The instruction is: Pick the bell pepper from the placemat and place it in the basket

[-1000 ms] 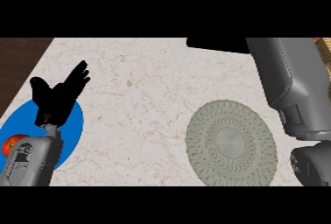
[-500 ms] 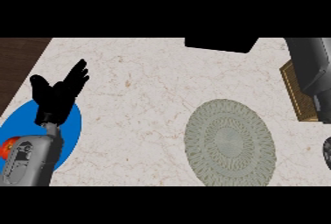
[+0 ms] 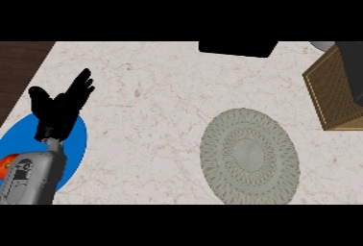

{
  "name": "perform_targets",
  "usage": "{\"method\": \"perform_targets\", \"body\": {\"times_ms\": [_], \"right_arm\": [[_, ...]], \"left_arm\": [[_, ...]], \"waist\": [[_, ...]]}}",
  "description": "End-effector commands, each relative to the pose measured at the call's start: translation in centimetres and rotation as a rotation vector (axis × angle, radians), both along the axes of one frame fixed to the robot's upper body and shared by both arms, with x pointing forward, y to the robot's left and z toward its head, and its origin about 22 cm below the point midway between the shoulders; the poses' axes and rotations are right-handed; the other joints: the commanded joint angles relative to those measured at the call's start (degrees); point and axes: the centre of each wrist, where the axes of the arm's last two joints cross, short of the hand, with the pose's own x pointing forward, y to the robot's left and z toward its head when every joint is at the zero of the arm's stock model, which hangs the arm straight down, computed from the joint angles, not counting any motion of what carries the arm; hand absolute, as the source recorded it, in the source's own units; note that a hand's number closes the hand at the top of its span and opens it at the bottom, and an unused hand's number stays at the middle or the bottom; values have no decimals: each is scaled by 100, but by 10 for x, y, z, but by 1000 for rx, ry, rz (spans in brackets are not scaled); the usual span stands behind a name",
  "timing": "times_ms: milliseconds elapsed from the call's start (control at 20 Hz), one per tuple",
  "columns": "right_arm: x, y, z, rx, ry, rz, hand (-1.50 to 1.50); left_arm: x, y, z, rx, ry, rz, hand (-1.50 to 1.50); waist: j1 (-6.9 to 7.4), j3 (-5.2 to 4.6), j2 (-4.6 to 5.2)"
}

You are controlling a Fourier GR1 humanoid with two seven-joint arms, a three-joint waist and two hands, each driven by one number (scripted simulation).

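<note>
**Left hand idle, fruit at the edge**

Head view: left hand point(image 3: 60, 108) open, fingers straight and raised, over a blue plate point(image 3: 77, 139) on the desk point(image 3: 163, 96). Round fruit point(image 3: 6, 163), red-orange sliver at far left beside the forearm. Round grey placemat point(image 3: 248, 156) lies bare. Basket point(image 3: 339, 91) at right edge. Right hand unseen

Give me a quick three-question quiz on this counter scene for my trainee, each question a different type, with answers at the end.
1. True or false: something lies on the round grey placemat.
2. Multiple choice: where does the basket show? A, at the view's left edge; B, at its right edge; C, in the middle.
3. Fill in: the left hand, fingers straight, shows over a ___ plate.

Key: 1 false; 2 B; 3 blue.
</note>
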Motion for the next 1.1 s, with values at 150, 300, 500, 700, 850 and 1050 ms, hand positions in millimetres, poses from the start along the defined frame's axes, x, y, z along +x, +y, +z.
{"method": "perform_targets", "body": {"times_ms": [150,300,500,700,850,1050], "right_arm": [[0,-7,-12,119,-13,-169,150],[1,-1,-26,144,-47,-145,150],[-3,-19,-50,128,-84,-131,150],[-8,-27,-79,148,-80,-119,150],[-21,-64,-85,181,-181,-266,-150],[-23,-67,-97,191,-133,-268,-150]], "left_arm": [[-10,20,-9,6,13,27,0],[-6,24,-1,10,15,45,0],[-6,21,-7,-8,28,38,0],[-8,7,-14,-13,42,51,0],[-12,18,-13,-10,6,60,0],[-12,13,-11,-10,22,47,0]], "waist": [[-149,4,-89],[-232,11,-120],[-215,15,-87],[-337,18,-133],[-296,17,-92],[-284,20,-129]]}}
